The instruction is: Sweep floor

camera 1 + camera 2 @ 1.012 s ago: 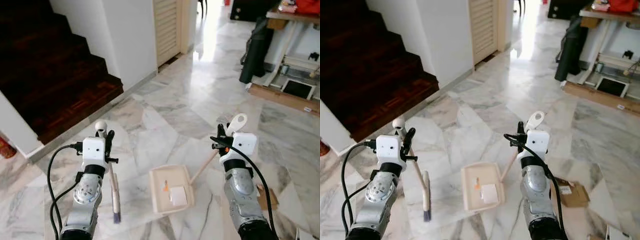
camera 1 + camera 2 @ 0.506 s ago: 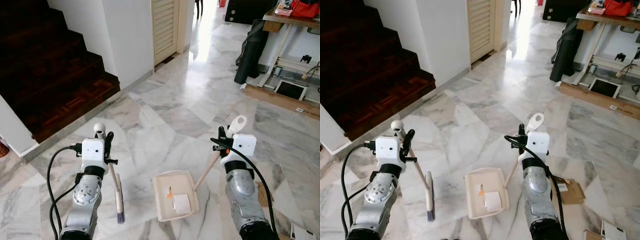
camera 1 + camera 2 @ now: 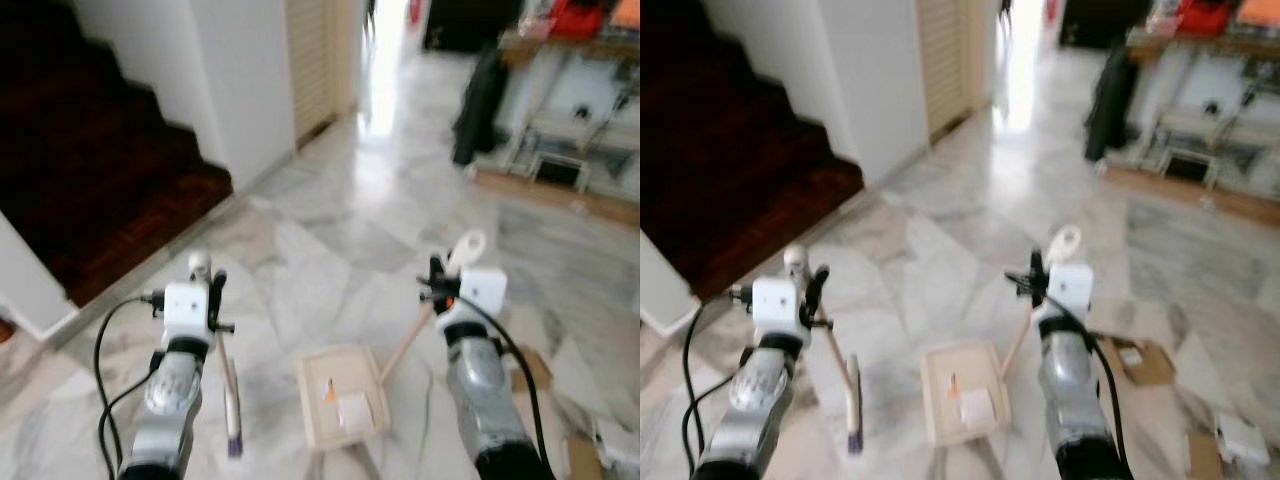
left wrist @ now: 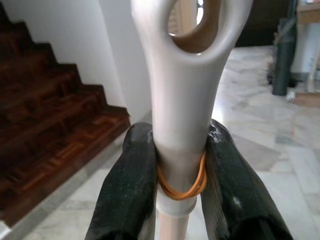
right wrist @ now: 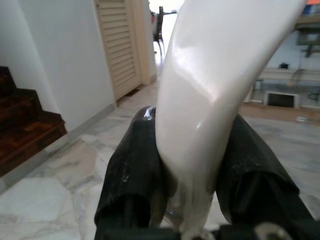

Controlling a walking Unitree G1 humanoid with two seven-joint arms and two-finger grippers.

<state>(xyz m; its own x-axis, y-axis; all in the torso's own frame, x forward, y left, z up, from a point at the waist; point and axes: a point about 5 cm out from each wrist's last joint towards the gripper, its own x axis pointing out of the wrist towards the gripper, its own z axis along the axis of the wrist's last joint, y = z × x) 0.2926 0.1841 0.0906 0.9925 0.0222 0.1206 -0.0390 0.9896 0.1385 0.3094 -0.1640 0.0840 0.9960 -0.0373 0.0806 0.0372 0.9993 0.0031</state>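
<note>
Over the marble floor (image 3: 330, 250), left gripper (image 4: 177, 165) clamps the brush (image 3: 229, 385) and right gripper (image 5: 192, 165) clamps the dustpan (image 3: 340, 397) handle; level that pan, or its scraps may spill

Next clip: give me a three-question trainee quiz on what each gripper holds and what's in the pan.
1. True or false: the left gripper is shut on the cream broom handle.
2. The right gripper holds the handle of: A) black bag B) cream plastic dustpan C) cardboard sheet.
3. Fill in: the dustpan carries a white piece of ____.

Key: 1 true; 2 B; 3 paper.
</note>
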